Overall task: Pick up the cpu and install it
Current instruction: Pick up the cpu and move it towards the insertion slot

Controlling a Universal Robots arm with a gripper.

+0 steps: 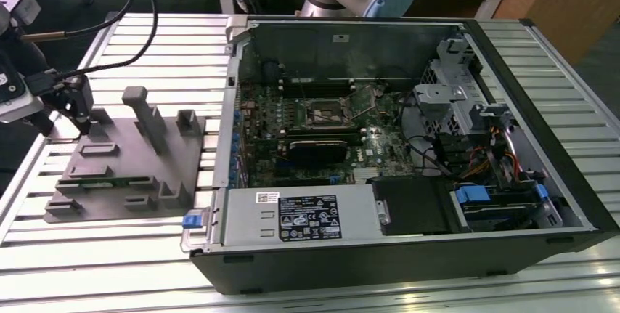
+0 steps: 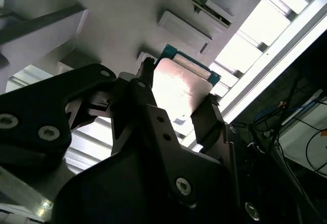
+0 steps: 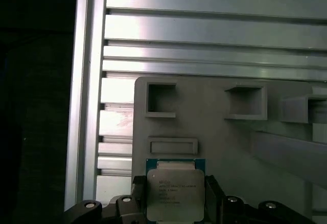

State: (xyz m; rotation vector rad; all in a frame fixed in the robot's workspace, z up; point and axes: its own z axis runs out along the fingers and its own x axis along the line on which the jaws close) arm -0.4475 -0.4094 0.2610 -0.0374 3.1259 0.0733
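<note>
Item: cpu [image 3: 176, 193], small flat square chip. The top is a silvery-white metal plate with rounded corners and a few lines of faint print. A thin green border shows around it, widest on the side away from the gripper body. In the second wrist view the cpu [image 2: 181, 83] catches a bright glare.

Orientation: square, so no long axis. The metal top faces up and the print lines run from one jaw toward the other.

Location: over a corner of the grey fixture block [image 3: 230, 147], just beside a shallow rectangular recess. The fixture sits on the slatted metal surface [image 1: 145, 37], to the exterior view's left of the open computer case [image 1: 388, 146].

Gripper [image 1: 87, 125]: black jaws closed against two opposite sides of the cpu. The chip is raised above the fixture.
</note>
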